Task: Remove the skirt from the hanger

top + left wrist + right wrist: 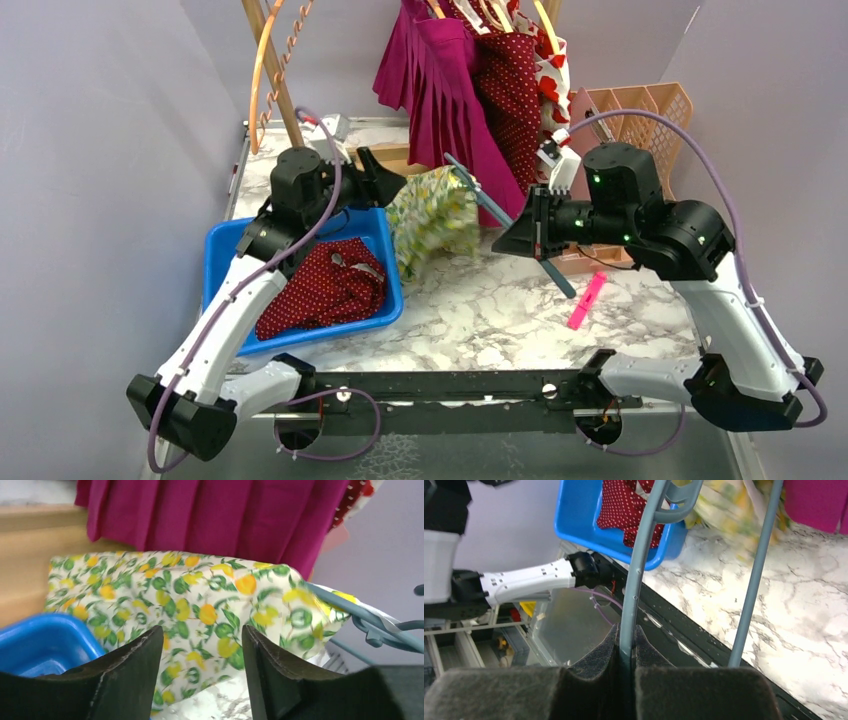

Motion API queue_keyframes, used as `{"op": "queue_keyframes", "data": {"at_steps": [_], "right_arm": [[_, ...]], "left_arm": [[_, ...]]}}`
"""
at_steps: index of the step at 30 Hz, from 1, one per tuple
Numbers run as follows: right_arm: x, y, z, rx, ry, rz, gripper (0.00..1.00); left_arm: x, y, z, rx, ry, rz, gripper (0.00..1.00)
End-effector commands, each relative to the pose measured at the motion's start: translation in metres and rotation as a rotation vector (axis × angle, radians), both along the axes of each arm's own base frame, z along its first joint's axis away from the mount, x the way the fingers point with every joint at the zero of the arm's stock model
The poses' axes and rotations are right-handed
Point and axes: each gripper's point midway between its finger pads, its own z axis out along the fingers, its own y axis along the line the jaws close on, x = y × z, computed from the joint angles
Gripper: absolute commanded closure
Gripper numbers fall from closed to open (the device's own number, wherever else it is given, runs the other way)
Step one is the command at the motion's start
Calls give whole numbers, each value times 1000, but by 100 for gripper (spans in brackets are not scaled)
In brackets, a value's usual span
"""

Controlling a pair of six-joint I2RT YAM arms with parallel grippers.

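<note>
Marble desk: my right gripper [626, 647] clamps hanger [560, 280], running back-left to front-right; lemon-print skirt [432, 215] bunched on it; left gripper [201, 632] spread.

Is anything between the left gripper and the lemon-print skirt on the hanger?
Nothing visible. The left gripper stands open directly facing the yellow-and-green lemon-print fabric skirt, which hangs from the grey-blue plastic hanger.

The left arm [232, 308] reaches up the frame's left side; the left gripper [202, 632] stands with fingers apart. The right gripper [626, 639], right of centre, is pinched on the hanger [640, 565].
</note>
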Motion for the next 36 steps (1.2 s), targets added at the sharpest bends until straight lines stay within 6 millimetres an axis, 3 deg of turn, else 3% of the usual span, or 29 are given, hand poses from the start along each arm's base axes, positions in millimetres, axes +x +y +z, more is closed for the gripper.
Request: {"op": "queue_keyframes", "data": {"at_steps": [1, 3, 6, 9, 13, 18, 21, 25, 32, 34, 36], "right_arm": [[23, 28, 35, 154, -44, -31, 99], [34, 40, 45, 176, -56, -22, 99], [46, 50, 69, 194, -91, -20, 99], [49, 64, 83, 239, -115, 27, 99], [51, 75, 86, 287, -93, 48, 99], [39, 80, 106, 408, -258, 163, 99], [37, 75, 84, 317, -378, 241, 99], [37, 54, 48, 145, -522, 295, 99], [10, 14, 7, 7, -872, 455, 99], [1, 8, 1, -28, -957, 532, 99], [-1, 2, -7, -82, -1019, 587, 99]], "left_arm": [[-11, 22, -2, -62, 3, 97, 30], [-21, 19, -10, -90, 24, 67, 23], [-36, 3, -13, -138, 48, -45, 2], [-47, -16, -10, -148, 14, -121, 1], [-46, -38, -1, -142, -87, -143, 2], [-34, -30, 28, -244, -169, -30, 11], [-36, -25, 52, -250, -209, -21, 16], [-52, -13, 70, -177, -229, -30, 14], [-62, 59, 68, -186, -166, 289, 1], [-58, 68, 64, -193, -127, 354, 1], [-51, 61, 67, -149, -111, 338, 1]]}}
